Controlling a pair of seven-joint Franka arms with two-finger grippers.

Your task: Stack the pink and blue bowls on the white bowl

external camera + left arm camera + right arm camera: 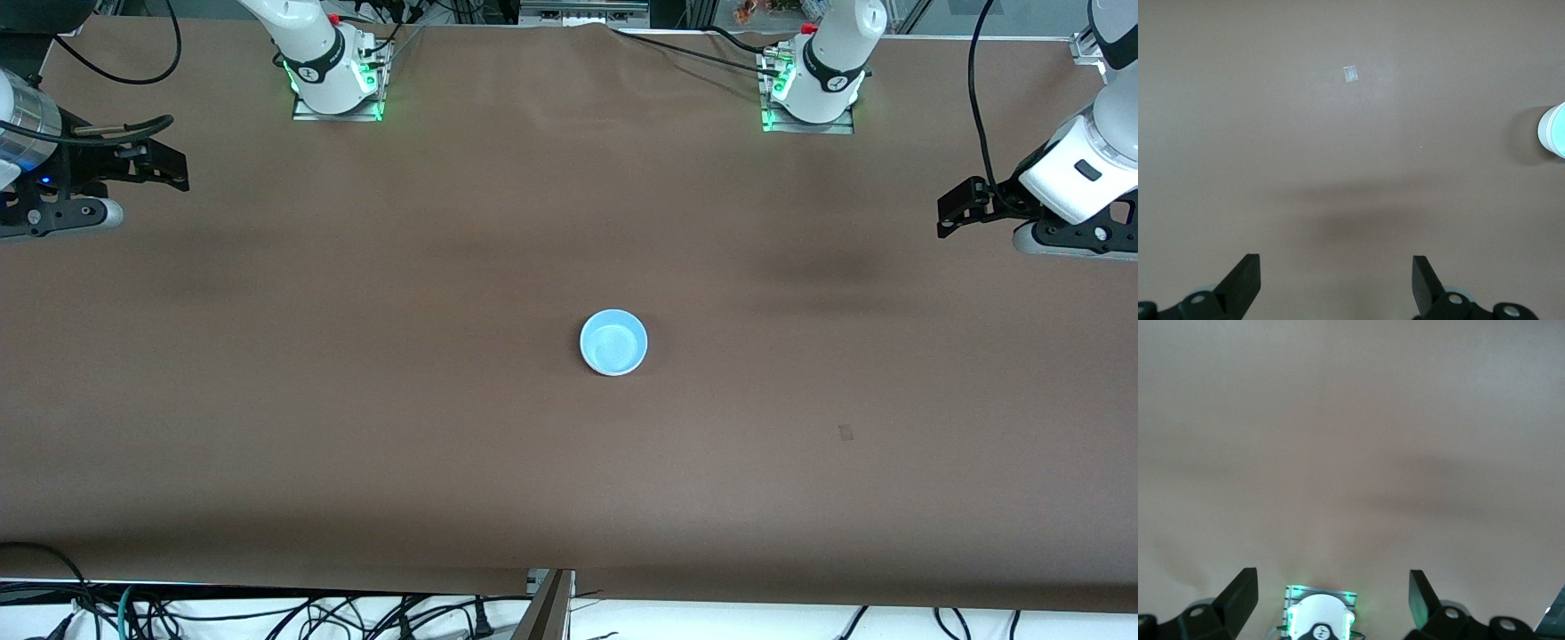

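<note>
A light blue bowl [613, 342] stands upright in the middle of the brown table. A whitish edge shows along its side nearer the front camera; I cannot tell if that is another bowl under it. Its edge also shows in the left wrist view [1554, 131]. No pink bowl and no separate white bowl is in view. My left gripper [946, 213] hangs open and empty over the left arm's end of the table, also seen in its wrist view [1336, 270]. My right gripper [182, 167] hangs open and empty over the right arm's end [1333, 587]. The left arm waits; the right arm moves slowly.
A small pale tape mark [845, 433] lies on the table nearer the front camera than the bowl, toward the left arm's end; it also shows in the left wrist view [1350, 75]. The arm bases [336, 84] [813, 93] stand along the table's edge farthest from the front camera. Cables hang below the nearest edge.
</note>
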